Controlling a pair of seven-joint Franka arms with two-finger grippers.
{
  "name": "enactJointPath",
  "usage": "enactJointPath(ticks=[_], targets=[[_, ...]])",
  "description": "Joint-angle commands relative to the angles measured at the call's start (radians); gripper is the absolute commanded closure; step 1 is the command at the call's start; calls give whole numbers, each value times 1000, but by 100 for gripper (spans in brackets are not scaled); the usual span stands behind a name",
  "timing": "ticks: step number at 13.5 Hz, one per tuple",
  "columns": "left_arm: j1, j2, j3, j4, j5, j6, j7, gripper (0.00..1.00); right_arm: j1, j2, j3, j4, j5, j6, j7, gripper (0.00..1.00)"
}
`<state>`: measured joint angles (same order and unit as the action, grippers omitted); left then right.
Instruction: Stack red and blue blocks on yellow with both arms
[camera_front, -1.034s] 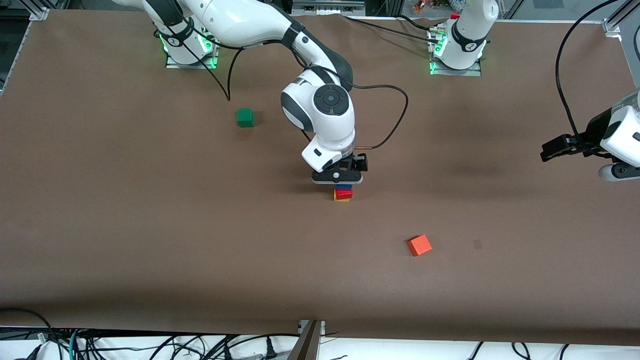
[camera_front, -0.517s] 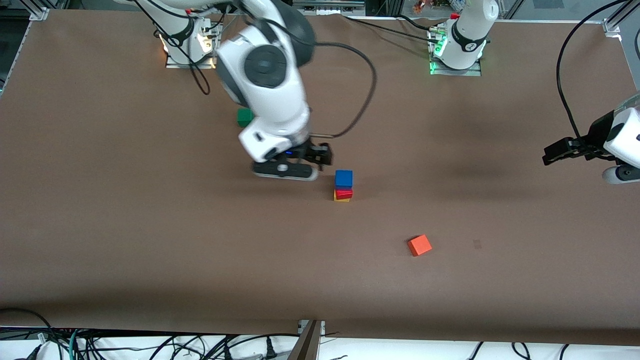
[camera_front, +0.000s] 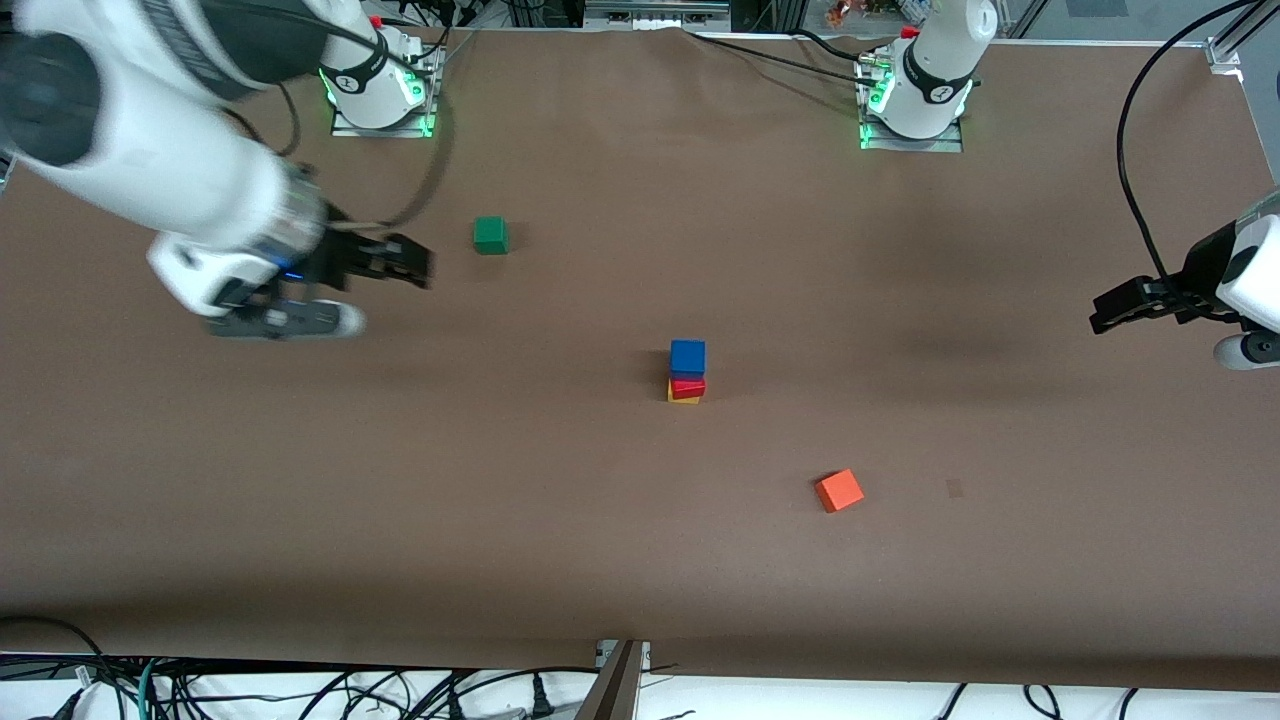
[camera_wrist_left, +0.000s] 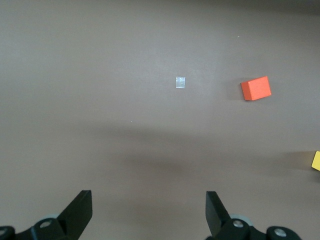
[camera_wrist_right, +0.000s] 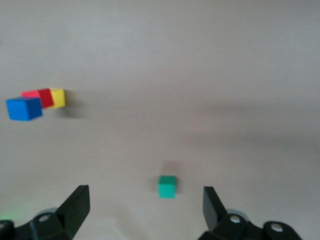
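- Blue block (camera_front: 687, 356) sitting on red block (camera_front: 687, 386), red on yellow block (camera_front: 683, 398); stack mid-surface, nothing gripping it.
- R gripper (camera_front: 400, 262) hanging over surface near green cube (camera_front: 490, 235), jaws spread wide, empty.
- L gripper (camera_front: 1105, 308) waiting at L arm's end, jaws apart, empty.
- Orange cube (camera_front: 838, 490) lying nearer front cam than stack.

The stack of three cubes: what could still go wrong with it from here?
1. The blue cube sits on the red cube, which sits a little askew on the yellow cube; a bump to the table might topple the tower.
2. The right end effector, open and empty, is over the table near the green cube; a low sweep could knock it.
3. The left end effector waits open at its end of the table, little risk.
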<state>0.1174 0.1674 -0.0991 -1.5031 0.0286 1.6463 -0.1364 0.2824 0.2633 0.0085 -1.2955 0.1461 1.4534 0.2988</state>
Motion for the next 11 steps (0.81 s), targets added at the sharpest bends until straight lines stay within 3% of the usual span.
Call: enactJointPath(ticks=[1,5,11], targets=[[-2,17,4,37,-21,-11,4,0,-41,-235,18,-308,-37,76,-69,0],[-1,17,4,37,-22,-11,0,0,-42,-263,4,-332,-106,90,-110,0],[4,17,4,37,-24,-11,-2,0,-43,-239,-8,-308,-134,94,-128,0]])
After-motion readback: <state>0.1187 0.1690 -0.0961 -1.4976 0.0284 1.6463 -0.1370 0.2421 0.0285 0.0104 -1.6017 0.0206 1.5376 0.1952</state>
